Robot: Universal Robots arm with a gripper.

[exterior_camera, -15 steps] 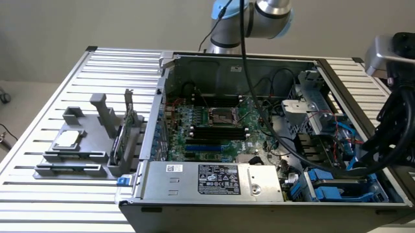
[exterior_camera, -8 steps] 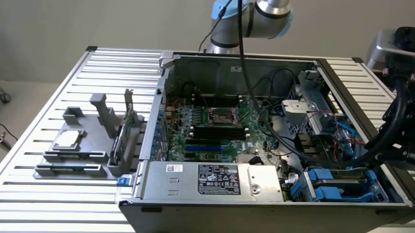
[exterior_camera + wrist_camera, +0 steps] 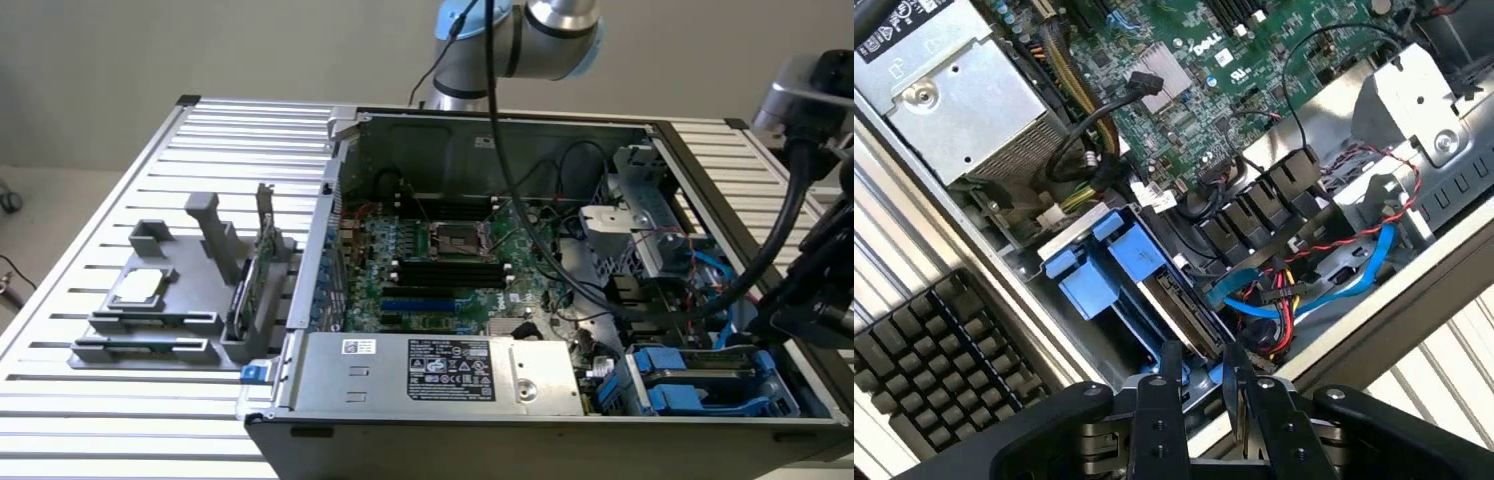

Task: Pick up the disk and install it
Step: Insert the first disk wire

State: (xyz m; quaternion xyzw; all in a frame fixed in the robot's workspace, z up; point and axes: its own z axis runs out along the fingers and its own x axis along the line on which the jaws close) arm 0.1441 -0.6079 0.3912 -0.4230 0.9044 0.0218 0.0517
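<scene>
My gripper is half spread, its two fingers above the disk. I count one disk, with one blue bracket just beside it.

High exterior view, angled down across the slatted surface into the open computer case, middle distance, wrist view close behind the end effector, facing down into the blue drive bay, power supply and motherboard shared
</scene>
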